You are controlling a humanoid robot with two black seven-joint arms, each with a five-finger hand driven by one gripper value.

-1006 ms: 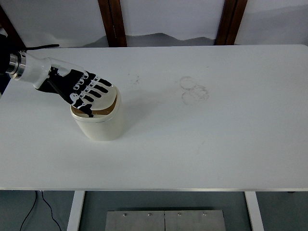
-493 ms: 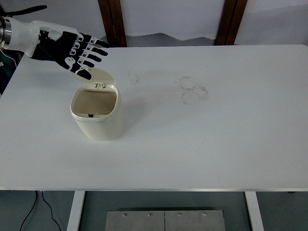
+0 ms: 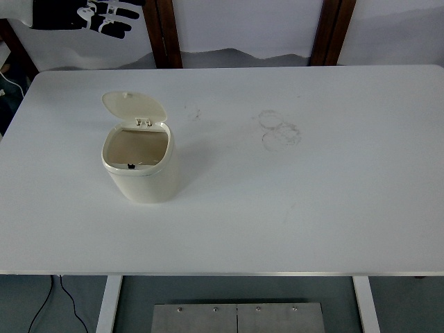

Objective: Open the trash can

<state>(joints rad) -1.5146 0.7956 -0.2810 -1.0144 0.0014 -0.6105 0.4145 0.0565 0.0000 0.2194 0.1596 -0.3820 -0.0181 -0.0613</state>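
Lifted since last frame: left hand [image 3: 104,15] now at top edge, fingers spread, holding nothing. Cream trash can [image 3: 141,166] on white table [image 3: 312,208], lid [image 3: 133,107] flipped up.

No readable text, label, brand, number or sign shows anywhere.

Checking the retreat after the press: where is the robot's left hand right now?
In the top view, the left hand is at the upper left corner, beyond the table's far edge, up and left of the open trash can.

I see a white table [image 3: 312,208] carrying one cream trash can [image 3: 142,170], lid up, standing left of centre, faint ring marks [image 3: 279,130] beyond it.
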